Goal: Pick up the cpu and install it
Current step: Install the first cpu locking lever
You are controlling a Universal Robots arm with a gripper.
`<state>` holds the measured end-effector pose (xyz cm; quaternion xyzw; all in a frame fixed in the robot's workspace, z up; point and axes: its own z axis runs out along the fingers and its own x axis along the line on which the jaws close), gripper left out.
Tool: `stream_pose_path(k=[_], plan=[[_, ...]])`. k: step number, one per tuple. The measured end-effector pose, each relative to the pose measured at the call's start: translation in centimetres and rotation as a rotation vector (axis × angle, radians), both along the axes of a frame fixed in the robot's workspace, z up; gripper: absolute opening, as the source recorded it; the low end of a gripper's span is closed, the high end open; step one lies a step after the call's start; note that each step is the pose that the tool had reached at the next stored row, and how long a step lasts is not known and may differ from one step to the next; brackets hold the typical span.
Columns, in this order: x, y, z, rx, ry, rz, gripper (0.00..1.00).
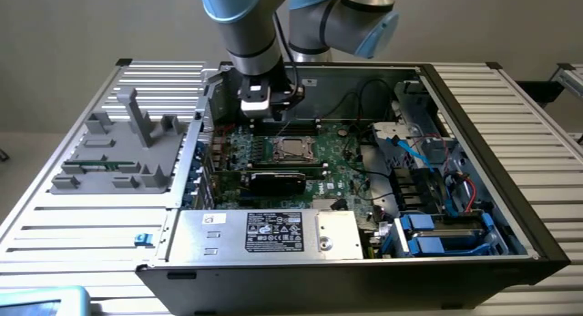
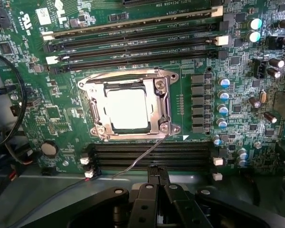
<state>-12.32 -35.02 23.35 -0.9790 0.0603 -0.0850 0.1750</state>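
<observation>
Jaws closed, tips pressed together with nothing between them, poised in the wrist view above the green circuit-board motherboard [image 2: 61,109], just beyond a bank of long black memory slots [image 2: 190,154]. The small flat square cpu [image 2: 127,109] with its shiny silver-grey top lies flat inside the black square socket with a metal frame [image 2: 164,111], apart from the jaws. A thin metal lever wire [image 2: 140,156] slants from the frame's corner across the slots. In the exterior view the grey-and-blue robot arm [image 1: 250,36] reaches into the open black computer case [image 1: 364,282], which rests on a slatted metal tabletop [image 1: 528,125].
</observation>
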Motion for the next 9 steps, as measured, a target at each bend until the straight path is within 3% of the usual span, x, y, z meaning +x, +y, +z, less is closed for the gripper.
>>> stream_pose_path(k=[3, 9], plan=[[-0.05, 0.0, -0.16, 0.009, 0.0005, -0.017, 0.11], [-0.11, -0.52, -0.19, 0.0384, 0.0091, -0.031, 0.11]])
